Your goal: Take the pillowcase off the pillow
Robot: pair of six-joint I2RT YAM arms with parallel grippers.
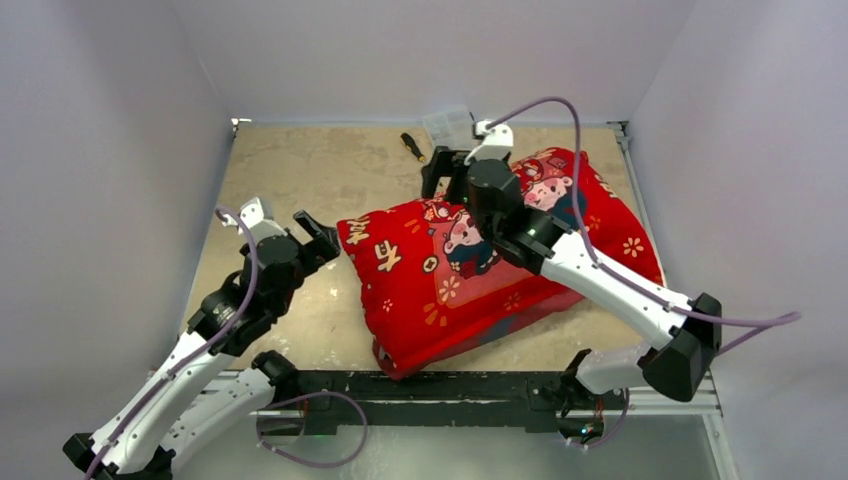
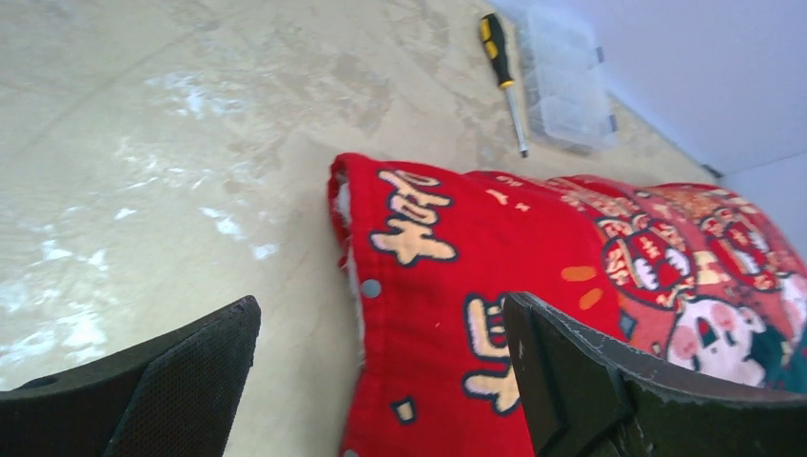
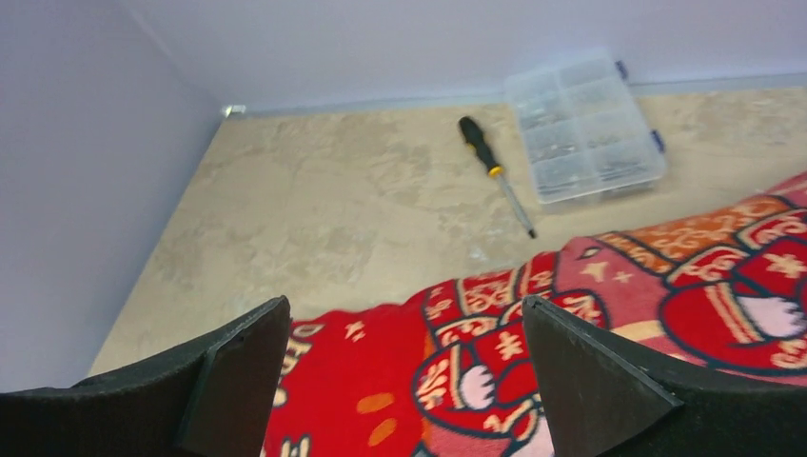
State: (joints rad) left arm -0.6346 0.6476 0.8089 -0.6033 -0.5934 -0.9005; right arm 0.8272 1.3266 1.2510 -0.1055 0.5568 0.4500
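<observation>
Opening step, as I read it: the pillowcase (image 1: pixel 430 295) wraps the pillow and nothing is gripped. The left claw (image 2: pixel 381 309), fingers apart, hangs well above the tabletop (image 1: pixel 300 170), with the cover's snap-fastened edge just ahead of it. The right claw (image 3: pixel 404 309), also spread, hovers above the cover's far half. Next, pinch that edge; the pale sliver there may be lining or pillow.
</observation>
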